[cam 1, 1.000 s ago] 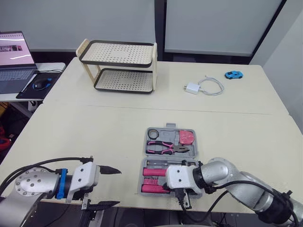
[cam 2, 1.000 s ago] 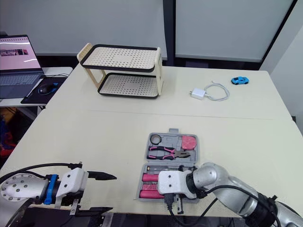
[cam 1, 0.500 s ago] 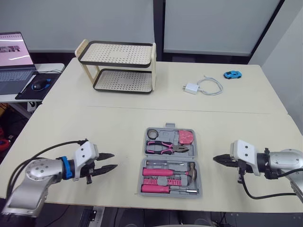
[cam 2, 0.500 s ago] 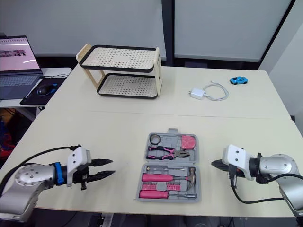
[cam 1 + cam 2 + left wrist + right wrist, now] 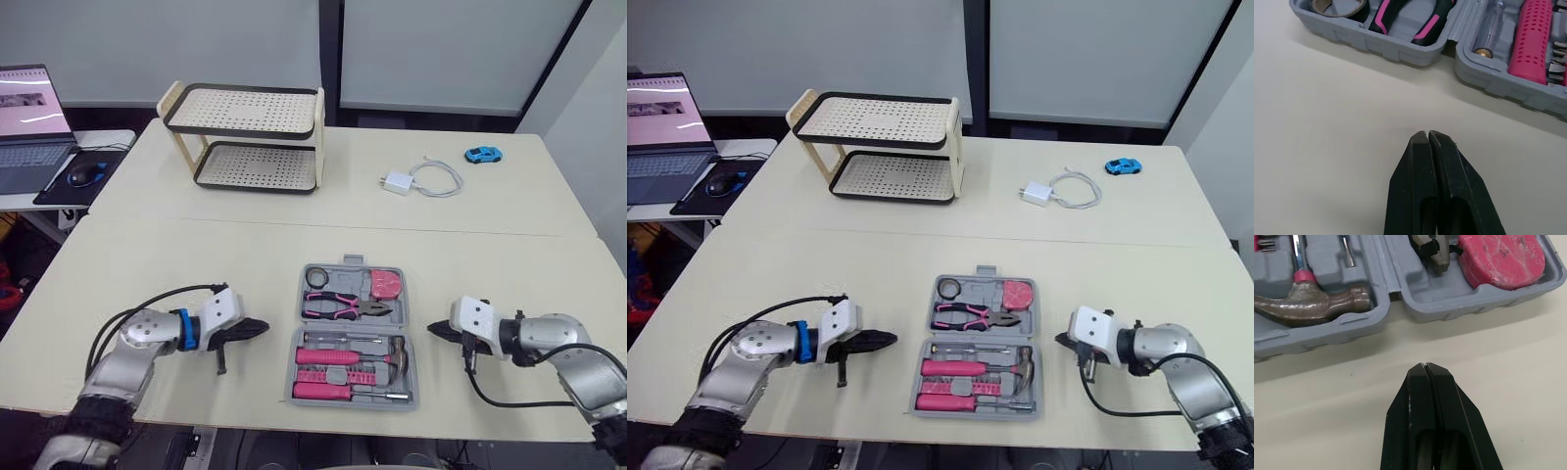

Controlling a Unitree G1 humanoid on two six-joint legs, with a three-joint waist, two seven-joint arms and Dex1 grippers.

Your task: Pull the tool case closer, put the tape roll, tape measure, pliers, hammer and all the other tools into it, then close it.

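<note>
- Two pincers are in the scene; where are they, and do they hold anything?
- Both lie low over the pale counter (image 5: 196, 264); the left pincer (image 5: 257, 329) has its black fingers pressed together with nothing between them, and the right pincer (image 5: 437, 332) is the same; each one points inward at the grey plastic tool case (image 5: 1400, 51).
- And the case itself?
- It lies open and flat between them, near the front edge of the counter; the dark tape roll (image 5: 316, 278), the pink-handled pliers (image 5: 343, 307) and the round pink tape measure (image 5: 385, 284) sit in the far half; the steel-headed hammer (image 5: 1312, 298) and the pink-handled drivers (image 5: 321, 356) sit in the near half; I see no loose tool beside it.
- So what does the next move depend on?
- On the hinge, I think; it runs from side to side, from one pincer toward the other, and both tips are about level with it; the far half must fold toward the robot, over the near one. The right pincer seems slightly nearer to its edge of the case; either one would have to reach past the hinge to the far rim.
</note>
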